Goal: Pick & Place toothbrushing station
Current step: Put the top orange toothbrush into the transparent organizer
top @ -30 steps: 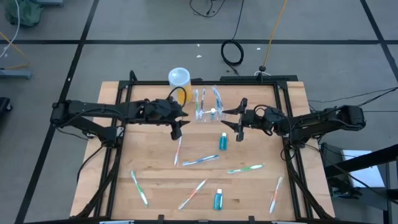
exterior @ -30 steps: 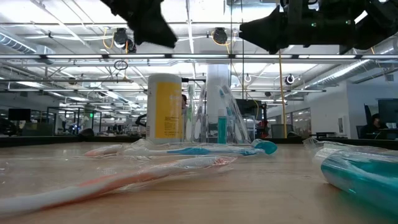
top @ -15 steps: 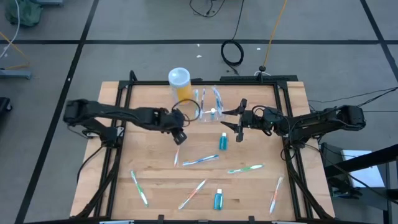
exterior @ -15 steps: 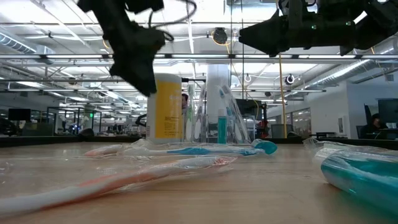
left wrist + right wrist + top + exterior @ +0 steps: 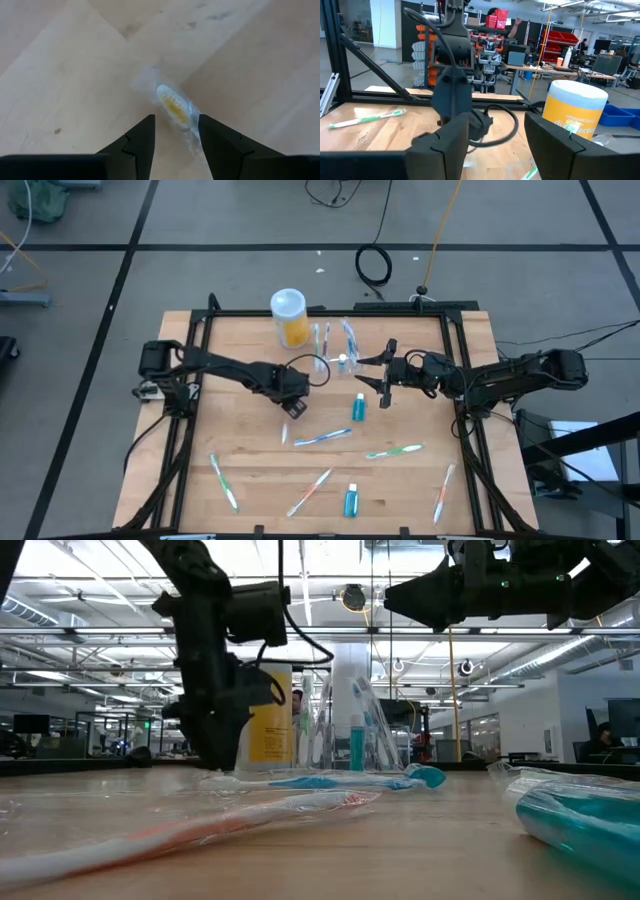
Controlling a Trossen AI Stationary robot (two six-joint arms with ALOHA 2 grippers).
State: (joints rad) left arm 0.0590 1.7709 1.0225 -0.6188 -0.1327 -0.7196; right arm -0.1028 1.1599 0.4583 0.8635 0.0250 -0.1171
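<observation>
The yellow cup (image 5: 572,114) reads "amazon". The left tool (image 5: 176,131) hangs parted over a wrapped toothbrush head (image 5: 172,106), straddling it just above the worktop (image 5: 60,90). The right tool (image 5: 372,376) hovers parted, empty, beside the station (image 5: 335,350).

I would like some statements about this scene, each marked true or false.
1. The left pincer is low over a wrapped toothbrush on the table. True.
2. The right pincer holds the yellow cup. False: it is open and empty, apart from the cup.
3. The clear holder stands beside the yellow cup. True.
4. All toothbrushes stand in the holder. False: several lie on the table.
5. The left pincer is shut. False: its fingers stand apart.
</observation>
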